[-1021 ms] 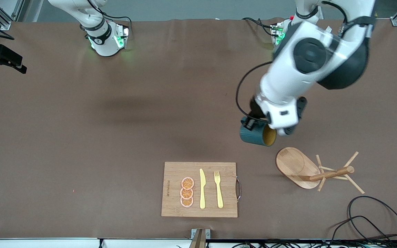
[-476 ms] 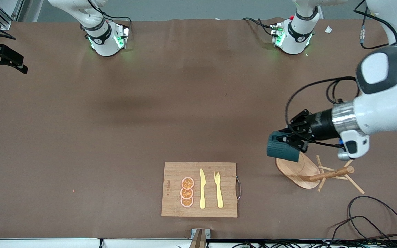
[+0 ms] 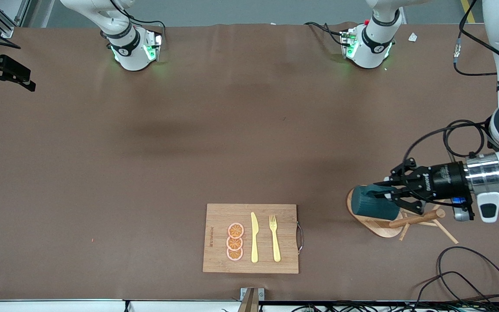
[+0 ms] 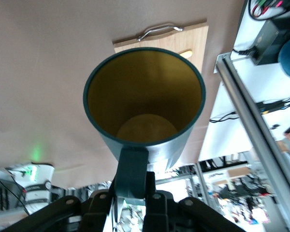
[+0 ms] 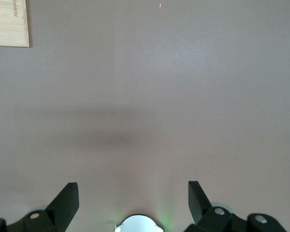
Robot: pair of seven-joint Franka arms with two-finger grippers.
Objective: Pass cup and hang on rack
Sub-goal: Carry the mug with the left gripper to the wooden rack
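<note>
The dark teal cup (image 3: 373,204) is held on its side by my left gripper (image 3: 389,193), which is shut on the cup's handle (image 4: 132,166). The cup hangs over the oval base (image 3: 373,225) of the bamboo rack, close to its post (image 3: 414,219) and thin pegs. I cannot tell if it touches a peg. The left wrist view looks straight into the cup's yellowish-brown inside (image 4: 145,101), with my left gripper (image 4: 133,193) around the handle. My right gripper (image 5: 133,186) is open and empty, high over bare table, and shows at the far left edge of the front view.
A wooden cutting board (image 3: 215,216) with orange slices, a yellow knife (image 3: 254,238) and a yellow fork (image 3: 274,239) lies near the front edge. Its handle end shows in the left wrist view (image 4: 159,32). Black cables (image 3: 470,268) lie near the rack.
My left arm swung the cup from over open table toward the front camera and the rack. The cup turned onto its side and now hangs over the rack's base.
</note>
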